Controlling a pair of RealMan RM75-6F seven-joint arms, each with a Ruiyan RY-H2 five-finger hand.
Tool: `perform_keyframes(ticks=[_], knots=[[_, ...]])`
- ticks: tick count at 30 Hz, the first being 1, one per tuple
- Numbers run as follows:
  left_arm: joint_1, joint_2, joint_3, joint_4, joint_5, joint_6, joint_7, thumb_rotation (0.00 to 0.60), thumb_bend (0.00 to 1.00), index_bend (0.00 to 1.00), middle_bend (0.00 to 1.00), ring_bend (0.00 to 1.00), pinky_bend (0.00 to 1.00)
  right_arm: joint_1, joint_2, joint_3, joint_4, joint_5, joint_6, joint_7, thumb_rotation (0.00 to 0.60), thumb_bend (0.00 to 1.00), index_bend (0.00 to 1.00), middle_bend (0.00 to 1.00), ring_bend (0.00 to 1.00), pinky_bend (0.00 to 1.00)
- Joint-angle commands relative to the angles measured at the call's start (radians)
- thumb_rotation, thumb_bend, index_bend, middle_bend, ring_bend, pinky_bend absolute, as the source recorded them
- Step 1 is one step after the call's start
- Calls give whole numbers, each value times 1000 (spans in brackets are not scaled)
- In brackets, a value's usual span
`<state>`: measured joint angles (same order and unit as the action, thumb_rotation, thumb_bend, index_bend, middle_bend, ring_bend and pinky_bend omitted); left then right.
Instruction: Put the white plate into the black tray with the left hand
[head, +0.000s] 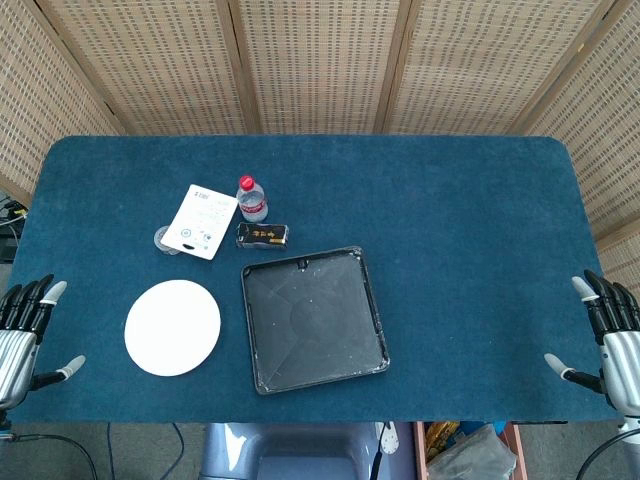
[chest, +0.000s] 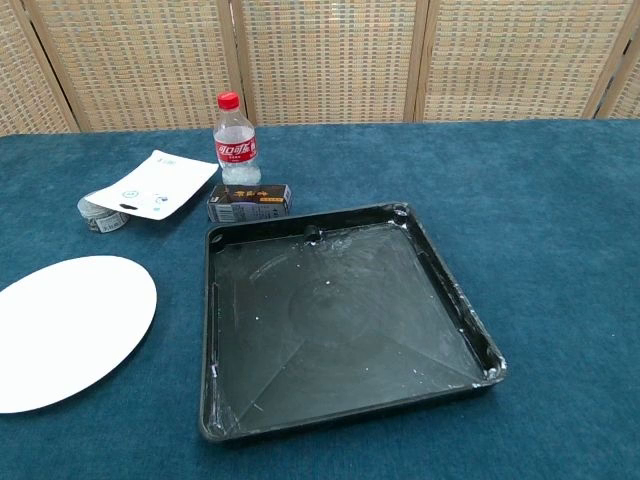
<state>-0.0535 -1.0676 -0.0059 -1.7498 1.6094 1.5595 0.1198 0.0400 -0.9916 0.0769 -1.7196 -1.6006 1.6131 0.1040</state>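
White plate (head: 172, 327), one, round, flat just left of one black tray (head: 375, 310) on blue worktop (head: 470, 220); one bottle (head: 251, 198), pouch (head: 201, 221), small box (head: 263, 235) behind tray; left hand (head: 22, 330) and right hand (head: 612, 335) flank it, fingers spread, empty.

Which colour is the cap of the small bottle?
Red. The bottle cap shows best in the chest view.

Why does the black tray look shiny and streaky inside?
Chest view: soft light glints off the black tray floor, showing pale smears and scratches; the white plate looks bright and flat. Head view: even light, faint shadows, everything sharp, the same smears showing fainter.
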Motion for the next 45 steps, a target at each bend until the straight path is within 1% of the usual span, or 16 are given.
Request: perform_keyframes(ticks=[1,6,11,13,15,18,20,22,23,25,27,30,33,37,41,45], knots=[[0,-6,0,6,3,3,3,600,0,0,0,0,0,0,-1,1,1,0,1,-1,600,0,0,0,0,0],[0,-15,4,11,7,-1,9,600,0,0,0,0,0,-1,-1,2,0,5,-1,-7,600,0,0,0,0,0],[-25,-32,42,41,35,-77,-7,600,0,0,0,0,0,0,0,3,-3,6,-3,-6,600,0,0,0,0,0],[-44,-66,62,86,49,-129,-11,600,0,0,0,0,0,2,-2,2,-4,5,-7,-11,600,0,0,0,0,0],[-62,-124,79,158,70,-166,-49,600,0,0,0,0,0,3,-2,1,-6,4,-11,-17,600,0,0,0,0,0],[-85,-218,109,293,113,-198,-184,600,26,5,0,0,0,4,-6,0,-7,3,-13,-24,600,0,0,0,0,0],[-92,-290,121,406,125,-207,-271,600,60,48,0,0,0,3,-6,-2,-6,4,-15,-21,600,0,0,0,0,0],[-90,-353,124,508,134,-192,-308,600,114,121,0,0,0,2,-4,-2,-6,7,-16,-15,600,0,0,0,0,0],[-87,-376,124,544,138,-182,-316,600,133,140,0,0,0,2,-3,-1,-4,9,-16,-11,600,0,0,0,0,0],[-83,-419,126,608,146,-159,-336,600,177,181,0,0,0,2,0,0,-3,9,-14,-1,600,0,0,0,0,0],[-80,-446,132,652,150,-150,-343,600,197,200,0,0,0,2,3,0,-2,9,-14,8,600,0,0,0,0,0],[-80,-469,141,686,155,-150,-350,600,204,221,0,0,0,2,4,0,-2,9,-15,13,600,0,0,0,0,0],[-76,-511,146,745,157,-138,-368,600,210,246,0,0,0,2,5,-2,-2,3,-14,19,600,0,0,0,0,0],[-75,-560,134,814,159,-97,-395,600,248,278,0,0,0,1,6,-3,-2,3,-13,23,600,0,0,0,0,0],[-77,-587,130,859,154,-83,-407,600,259,293,0,0,0,2,8,-1,0,8,-17,29,600,0,0,0,0,0],[-83,-604,134,888,148,-93,-420,600,264,301,0,0,0,1,10,-2,0,6,-15,35,600,0,0,0,0,0]])
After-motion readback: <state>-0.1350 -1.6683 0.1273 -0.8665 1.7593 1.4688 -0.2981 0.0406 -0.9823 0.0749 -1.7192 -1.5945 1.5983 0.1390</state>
